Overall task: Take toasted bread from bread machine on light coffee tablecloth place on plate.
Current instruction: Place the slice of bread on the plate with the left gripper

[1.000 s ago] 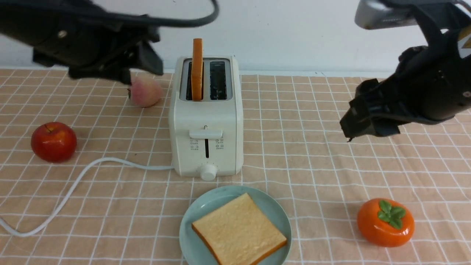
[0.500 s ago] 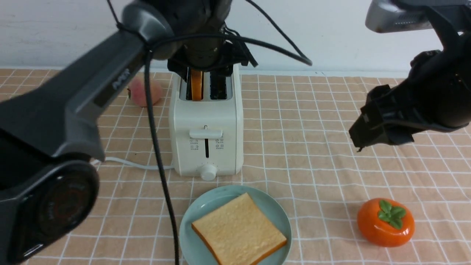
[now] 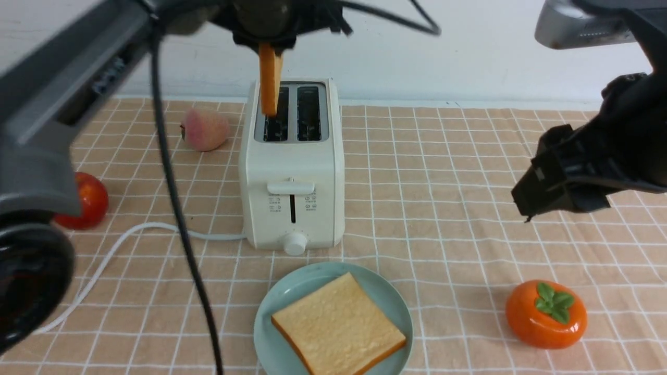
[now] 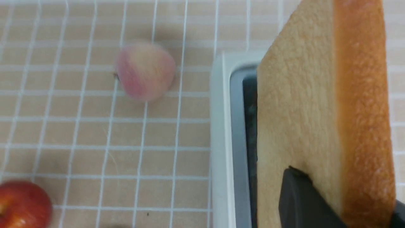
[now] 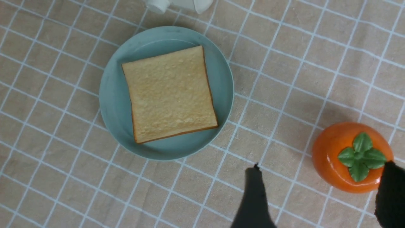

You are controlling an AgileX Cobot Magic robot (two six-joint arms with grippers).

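Observation:
The cream-white bread machine point(image 3: 292, 166) stands mid-table on the light coffee tablecloth point(image 3: 427, 172). My left gripper point(image 3: 268, 39) is shut on a toast slice point(image 3: 270, 78) and holds it upright, its lower edge just above the left slot. In the left wrist view the slice point(image 4: 319, 104) fills the right side with a black finger point(image 4: 300, 196) pressed on its face. A second toast slice point(image 3: 337, 327) lies flat on the mint-blue plate point(image 3: 388, 307) in front of the bread machine; it also shows in the right wrist view point(image 5: 169, 93). My right gripper point(image 3: 536, 200) is open and empty, up at the right.
A peach point(image 3: 204, 129) lies left of the bread machine, a red apple point(image 3: 86, 200) farther left, half hidden by my left arm. An orange persimmon point(image 3: 545, 313) sits front right. The white cord point(image 3: 120, 245) runs left across the cloth.
My left gripper closed on the slice standing in the left slot and lifted it fully out. My right gripper drifted right and slightly down.

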